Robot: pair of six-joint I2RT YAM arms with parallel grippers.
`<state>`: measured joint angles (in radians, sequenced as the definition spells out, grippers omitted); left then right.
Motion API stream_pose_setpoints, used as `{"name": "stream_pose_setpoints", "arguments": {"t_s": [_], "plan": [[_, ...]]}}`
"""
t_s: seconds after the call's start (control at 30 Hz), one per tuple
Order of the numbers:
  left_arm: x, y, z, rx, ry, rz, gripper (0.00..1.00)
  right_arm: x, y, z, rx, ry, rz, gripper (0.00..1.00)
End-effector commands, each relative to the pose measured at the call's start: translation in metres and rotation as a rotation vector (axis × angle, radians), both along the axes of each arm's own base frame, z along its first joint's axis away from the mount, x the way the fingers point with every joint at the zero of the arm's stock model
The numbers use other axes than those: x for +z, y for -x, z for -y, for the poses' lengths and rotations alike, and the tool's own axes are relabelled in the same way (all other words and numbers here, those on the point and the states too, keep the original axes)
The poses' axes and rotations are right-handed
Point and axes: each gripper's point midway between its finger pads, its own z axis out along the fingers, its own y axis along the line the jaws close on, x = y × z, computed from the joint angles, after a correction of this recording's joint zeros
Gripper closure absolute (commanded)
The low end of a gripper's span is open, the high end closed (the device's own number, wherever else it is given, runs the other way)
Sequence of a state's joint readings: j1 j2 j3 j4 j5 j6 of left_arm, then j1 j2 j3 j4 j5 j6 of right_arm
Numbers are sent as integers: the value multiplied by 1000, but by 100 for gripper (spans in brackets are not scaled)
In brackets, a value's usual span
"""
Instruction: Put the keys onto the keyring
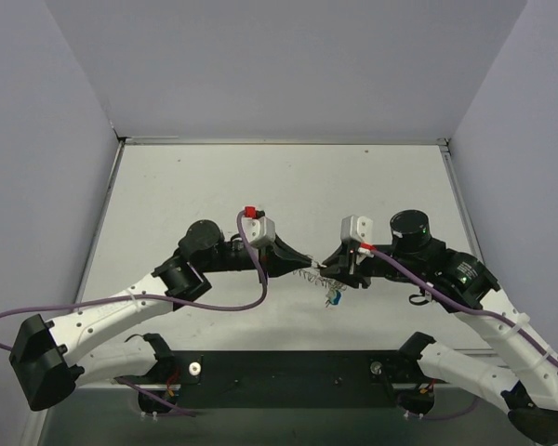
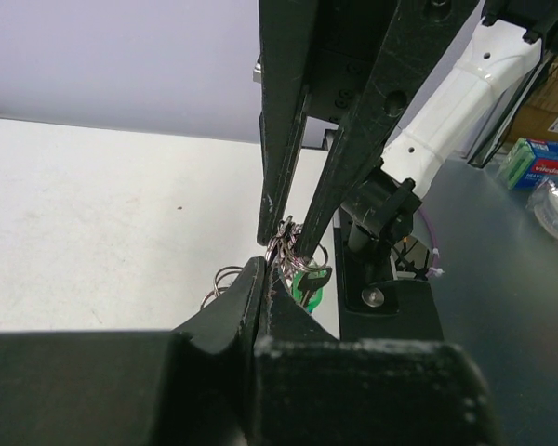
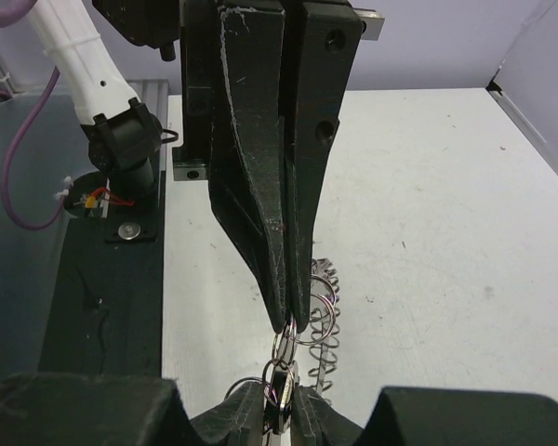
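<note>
My two grippers meet tip to tip above the table. The left gripper (image 1: 299,263) (image 2: 263,271) is shut on the silvery keyring (image 1: 308,275), and its tips pinch a thin ring (image 3: 289,327). The wavy coil rim (image 3: 327,358) hangs just behind. The right gripper (image 1: 332,270) (image 3: 281,400) is shut on small split rings. A green-headed key (image 2: 307,290) and a dark-headed key (image 2: 313,274) dangle below the joined tips. A blue key (image 1: 334,299) shows in the top view. Small loose rings (image 2: 219,283) hang beside my left fingers.
The black base plate (image 1: 288,367) of both arms lies along the table's near edge. Purple cables (image 1: 257,269) loop off each wrist. Grey walls close in the white table (image 1: 279,186) at the back and sides.
</note>
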<state>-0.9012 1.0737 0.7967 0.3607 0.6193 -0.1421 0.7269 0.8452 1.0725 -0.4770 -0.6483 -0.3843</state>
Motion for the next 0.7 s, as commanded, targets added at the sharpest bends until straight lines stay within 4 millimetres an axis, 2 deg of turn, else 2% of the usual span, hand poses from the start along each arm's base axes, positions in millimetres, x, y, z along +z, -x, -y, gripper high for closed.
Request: {"name": "stream_pose_setpoints", "arguments": {"t_s": [0.0,0.27,0.67], "plan": [[56,6,-4,-19,199,78,100,3,0,-6,30,-24,3,83],[69,6,-7,-22,314,48,100,1,1,-7,42,-22,1,84],[73,4,-7,-20,403,20,100,2,3,-11,71,-29,-12,81]]}}
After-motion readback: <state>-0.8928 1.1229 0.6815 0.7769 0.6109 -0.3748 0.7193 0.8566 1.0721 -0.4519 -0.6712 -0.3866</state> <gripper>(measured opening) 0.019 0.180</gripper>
